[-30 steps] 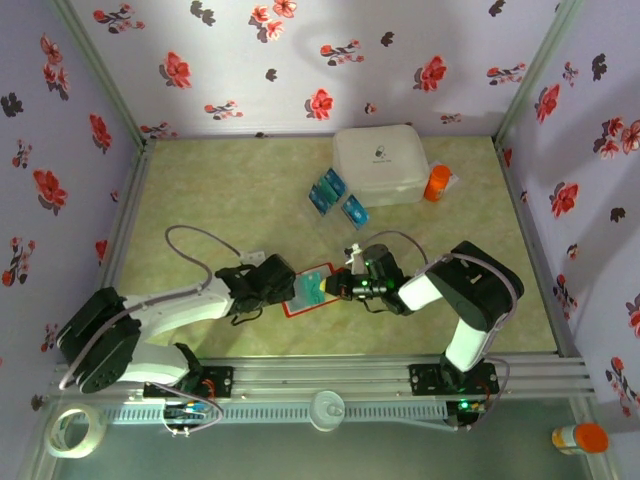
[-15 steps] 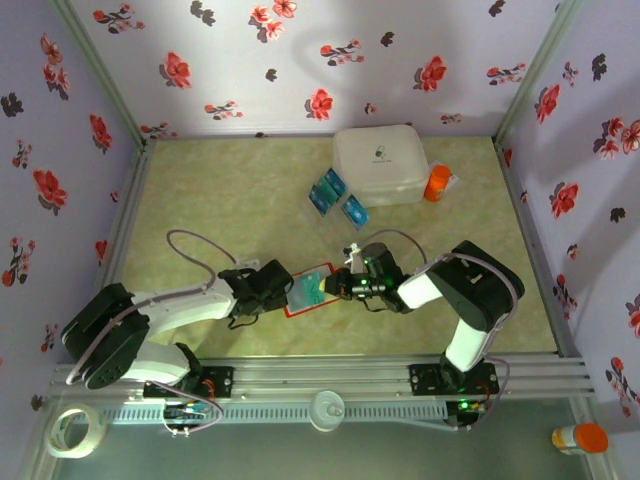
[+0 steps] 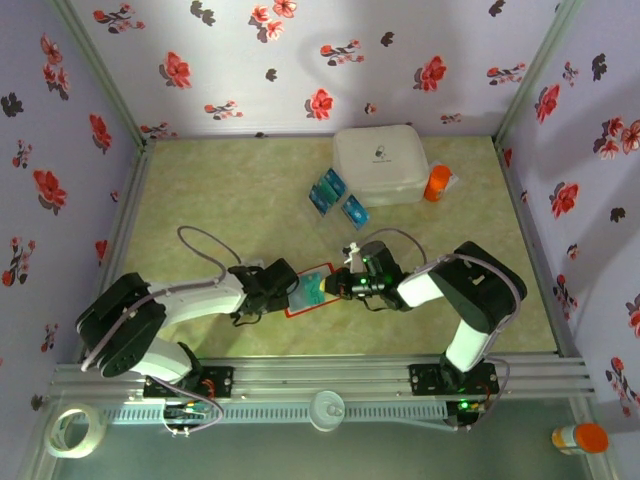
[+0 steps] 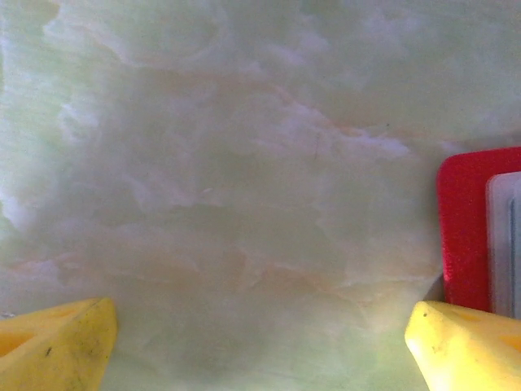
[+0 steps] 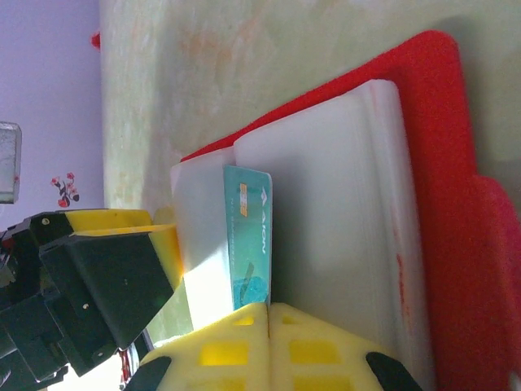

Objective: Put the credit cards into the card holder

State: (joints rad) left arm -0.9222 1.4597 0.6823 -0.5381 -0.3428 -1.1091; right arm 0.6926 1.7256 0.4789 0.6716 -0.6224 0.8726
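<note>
The right gripper [image 5: 269,314] pinches the near end of the teal credit card [image 5: 248,236], whose long axis runs straight ahead into the clear pockets [image 5: 326,212] of the card holder [image 5: 452,187]; the left gripper [image 4: 260,346] sits spread wide opposite.

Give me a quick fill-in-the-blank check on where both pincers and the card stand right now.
1. The right pincer is ____ on the teal card, over the card holder.
2. The left pincer stands ____, with bare table between its fingertips.
3. The orange bottle stands beside the ____ case.
Missing words: shut; open; white.
</note>
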